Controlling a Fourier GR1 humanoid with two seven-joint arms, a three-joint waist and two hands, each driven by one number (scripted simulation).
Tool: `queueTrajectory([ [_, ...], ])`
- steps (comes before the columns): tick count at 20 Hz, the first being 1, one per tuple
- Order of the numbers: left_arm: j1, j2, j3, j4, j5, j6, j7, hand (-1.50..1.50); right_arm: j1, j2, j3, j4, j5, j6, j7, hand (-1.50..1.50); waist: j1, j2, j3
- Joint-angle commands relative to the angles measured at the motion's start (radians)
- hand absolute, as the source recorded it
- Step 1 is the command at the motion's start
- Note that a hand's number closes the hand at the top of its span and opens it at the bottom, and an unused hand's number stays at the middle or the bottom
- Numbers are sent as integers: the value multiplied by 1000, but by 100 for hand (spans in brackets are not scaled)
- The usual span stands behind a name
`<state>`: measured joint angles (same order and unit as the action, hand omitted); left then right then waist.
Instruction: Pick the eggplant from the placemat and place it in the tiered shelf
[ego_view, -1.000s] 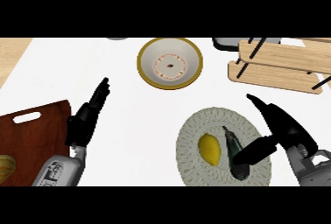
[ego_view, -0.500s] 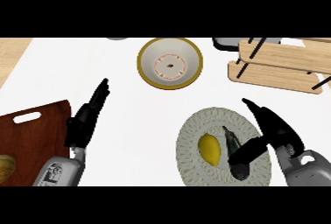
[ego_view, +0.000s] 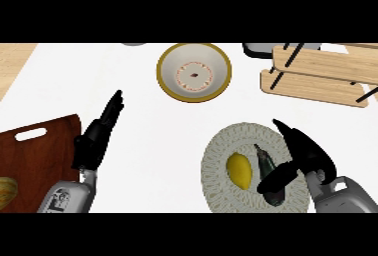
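— Eggplant (ego_view: 266, 161): where is it found?
— On the placemat (ego_view: 221, 150), between thumb and fingers of the spread right hand (ego_view: 306, 152). Closing is needed next, then lifting toward the shelf (ego_view: 317, 75) beyond.

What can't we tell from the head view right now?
- Eggplant: lower half hidden by the right hand; contact unclear.
- Tiered shelf: right end cut by the edge.
- Orange item on the cutting board: cut by the left edge.
- Grey object: behind the shelf.
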<state>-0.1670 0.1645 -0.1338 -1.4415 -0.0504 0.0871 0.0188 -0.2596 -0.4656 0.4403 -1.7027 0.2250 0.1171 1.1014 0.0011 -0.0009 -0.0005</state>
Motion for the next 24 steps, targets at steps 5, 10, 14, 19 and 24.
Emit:
queueTrajectory([
  [5,-15,-13,20,19,-10,-30,3,0,-56,62,-55,117,45,95,54,-150,1,1,0],
  [10,-45,-34,31,0,-33,-10,44,0,14,77,-78,124,98,90,-13,-150,-1,1,0],
  [14,-5,-4,66,16,-10,-63,-16,0,135,106,-24,33,163,63,-3,-150,-4,0,0],
  [19,60,-32,39,-52,-36,-55,-16,0,106,110,-112,181,159,97,-136,-150,0,1,0],
  [24,-21,-75,37,-4,-85,-30,11,0,106,183,-112,130,209,142,-84,-150,-3,1,0],
])
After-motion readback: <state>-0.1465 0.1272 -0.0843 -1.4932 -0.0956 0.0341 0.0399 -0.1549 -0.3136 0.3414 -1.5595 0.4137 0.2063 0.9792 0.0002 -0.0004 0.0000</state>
